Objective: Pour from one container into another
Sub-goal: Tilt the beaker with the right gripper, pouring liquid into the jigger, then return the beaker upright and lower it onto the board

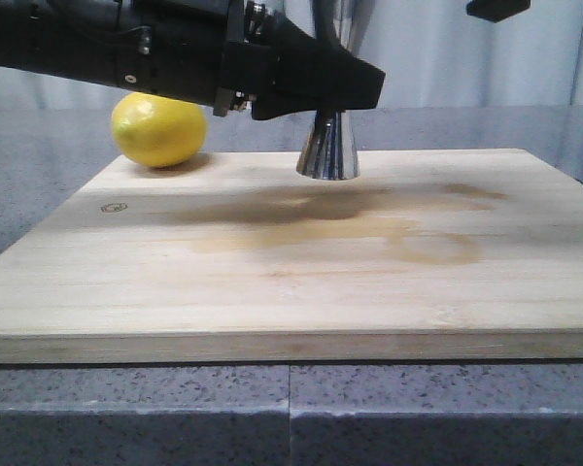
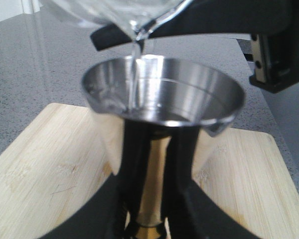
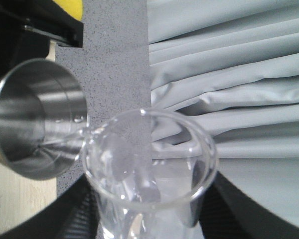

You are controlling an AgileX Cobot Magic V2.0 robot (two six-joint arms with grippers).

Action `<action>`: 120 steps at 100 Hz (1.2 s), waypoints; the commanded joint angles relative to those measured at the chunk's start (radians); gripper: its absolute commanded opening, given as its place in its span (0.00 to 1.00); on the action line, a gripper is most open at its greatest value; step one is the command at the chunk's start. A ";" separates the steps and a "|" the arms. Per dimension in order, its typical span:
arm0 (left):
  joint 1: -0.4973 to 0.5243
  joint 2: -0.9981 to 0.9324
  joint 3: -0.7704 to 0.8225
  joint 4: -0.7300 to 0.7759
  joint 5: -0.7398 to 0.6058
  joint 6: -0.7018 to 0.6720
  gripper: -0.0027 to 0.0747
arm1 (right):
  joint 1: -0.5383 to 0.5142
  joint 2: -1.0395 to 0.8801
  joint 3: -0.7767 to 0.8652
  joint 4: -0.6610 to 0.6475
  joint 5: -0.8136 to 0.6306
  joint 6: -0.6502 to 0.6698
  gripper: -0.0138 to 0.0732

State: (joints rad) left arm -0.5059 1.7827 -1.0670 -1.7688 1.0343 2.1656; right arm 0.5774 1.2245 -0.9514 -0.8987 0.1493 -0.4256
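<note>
The steel jigger [image 1: 327, 150] is held above the wooden board [image 1: 272, 291], and only its lower cone shows below my left arm. My left gripper [image 2: 158, 144] is shut on its gold-banded waist, with the wide upper cup [image 2: 162, 89] open in front of the camera. The clear glass beaker [image 3: 149, 169] is tilted, its lip over the jigger's rim [image 3: 37, 124]. A thin stream of clear liquid [image 2: 135, 74] runs from the lip into the cup. My right gripper [image 3: 149, 211] is shut on the beaker's body.
A yellow lemon [image 1: 159, 128] lies at the board's back left corner, next to the left arm. The board shows a damp stain [image 1: 408, 238] right of centre. Speckled grey counter [image 1: 126, 408] surrounds the board. A grey curtain [image 3: 239, 74] hangs behind.
</note>
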 commanded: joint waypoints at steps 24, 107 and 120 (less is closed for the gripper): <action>-0.007 -0.043 -0.030 -0.077 0.069 -0.008 0.18 | 0.000 -0.023 -0.038 -0.047 -0.044 -0.005 0.54; -0.007 -0.043 -0.030 -0.077 0.069 -0.008 0.18 | -0.002 -0.023 -0.038 0.056 -0.042 0.177 0.54; -0.007 -0.043 -0.030 -0.077 0.069 -0.008 0.18 | -0.002 -0.023 -0.038 0.113 -0.042 0.210 0.54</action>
State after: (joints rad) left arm -0.5059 1.7827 -1.0670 -1.7688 1.0343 2.1632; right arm 0.5774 1.2245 -0.9514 -0.8188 0.1502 -0.2509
